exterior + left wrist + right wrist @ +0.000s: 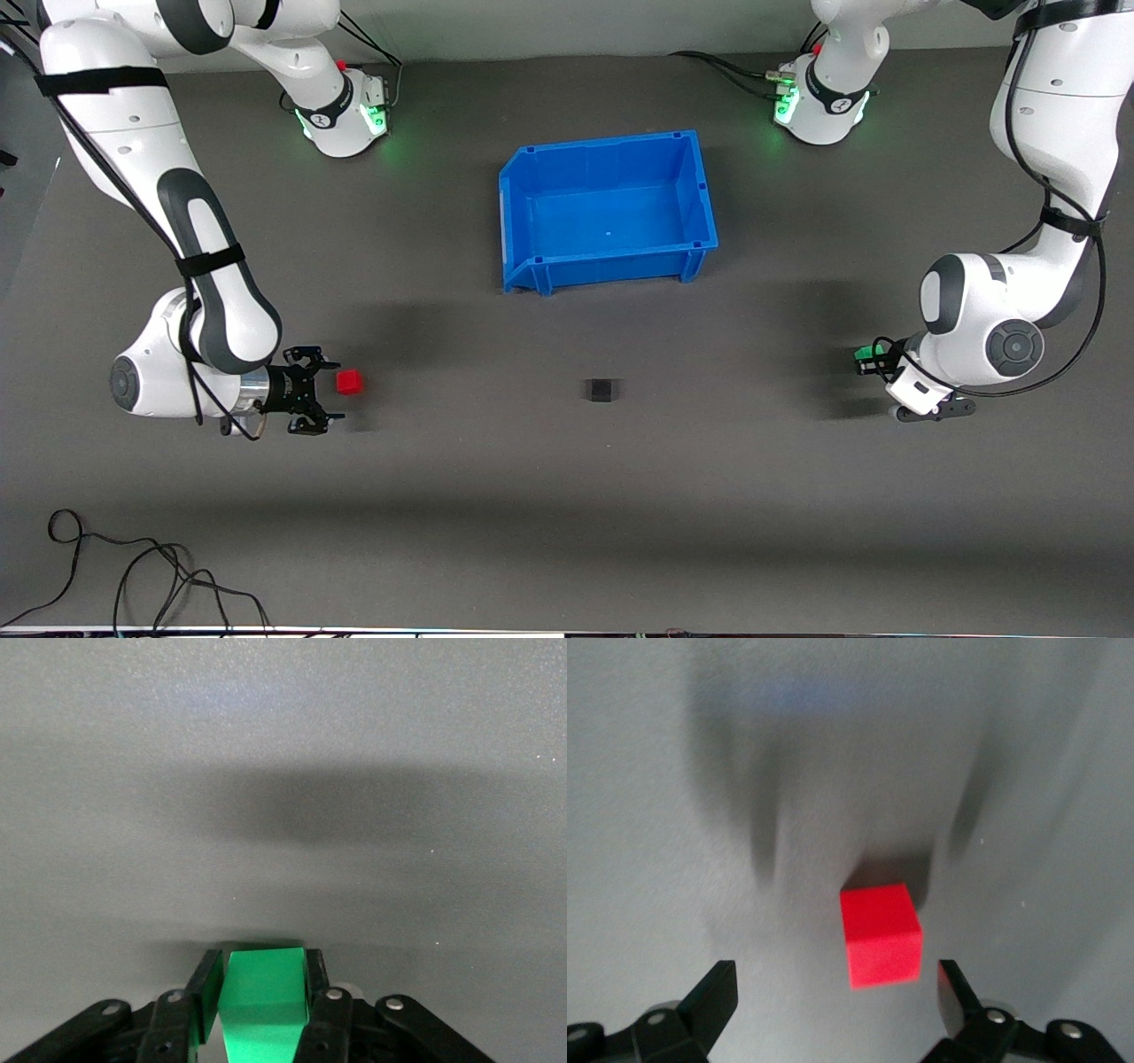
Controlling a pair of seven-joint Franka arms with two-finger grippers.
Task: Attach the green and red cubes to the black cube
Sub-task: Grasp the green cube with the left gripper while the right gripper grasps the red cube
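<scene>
The black cube (601,390) sits on the grey mat, nearer to the front camera than the blue bin. The red cube (349,382) lies on the mat toward the right arm's end. My right gripper (315,392) is open, low over the mat, with the red cube just ahead of its fingertips and not between them. In the right wrist view the red cube (880,935) lies ahead of the open right gripper (837,992). My left gripper (873,361) is shut on the green cube (866,357) toward the left arm's end. The left wrist view shows the green cube (264,992) clamped in the left gripper (263,979).
The blue bin (523,230) stands open and empty at mid-table, nearer to the robots' bases than the black cube. Loose black cables (133,567) lie at the front corner on the right arm's end.
</scene>
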